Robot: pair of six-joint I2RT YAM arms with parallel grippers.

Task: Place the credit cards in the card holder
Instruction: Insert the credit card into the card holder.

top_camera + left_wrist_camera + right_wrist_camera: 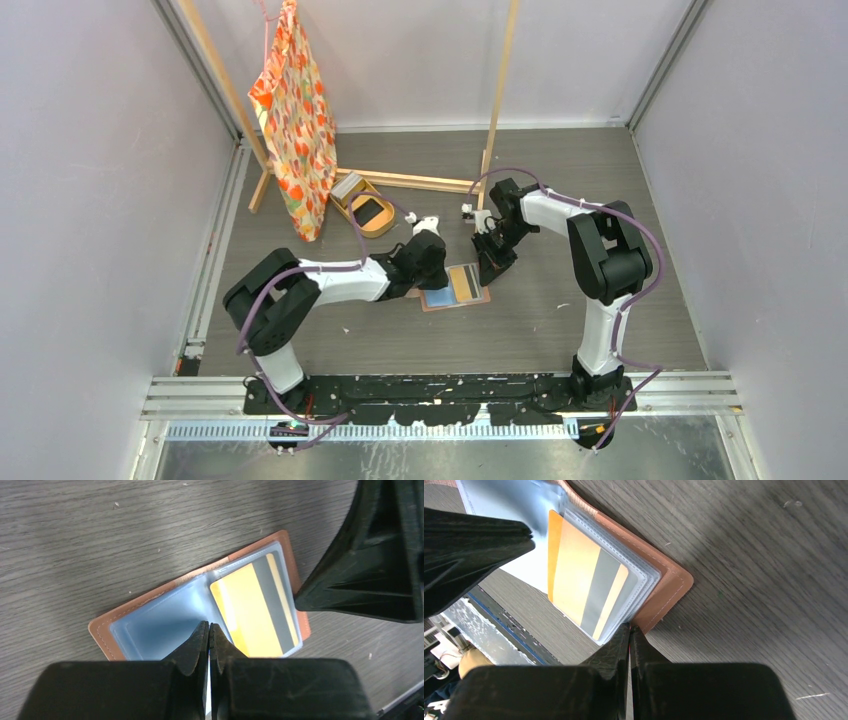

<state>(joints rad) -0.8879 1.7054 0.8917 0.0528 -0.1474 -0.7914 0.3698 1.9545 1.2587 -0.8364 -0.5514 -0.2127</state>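
The left arm (335, 282) reaches from its folded elbow across the counter (100, 540), forearm low and nearly level, wrist bent down; the left gripper (209, 630) has its jaws pressed together with nothing seen between them, the tips pointing down at the near edge of the card holder (145, 632), about at its middle fold; whether they touch it cannot be told. The card holder lies spread open and flat just beyond those tips, leather side down and clear pockets up; to the right of the tips an orange credit card (250, 610) with a grey stripe sits inside a clear pocket.

The right arm (600, 240) rises from its base, folds at a high elbow and comes back leftward, the wrist dropping steeply; the right gripper (630, 632) is likewise closed, jaws together, tips at the outer corner of the card holder where the clear pocket edge meets the leather; contact is likely but not certain. The two grippers stand near each other, the card holder between them.

Beyond and left of the left gripper, well apart, an oval tan tray (383, 230) holds more credit cards (348, 185); just beside it an orange patterned cloth (297, 120) hangs from a wooden frame (500, 90).
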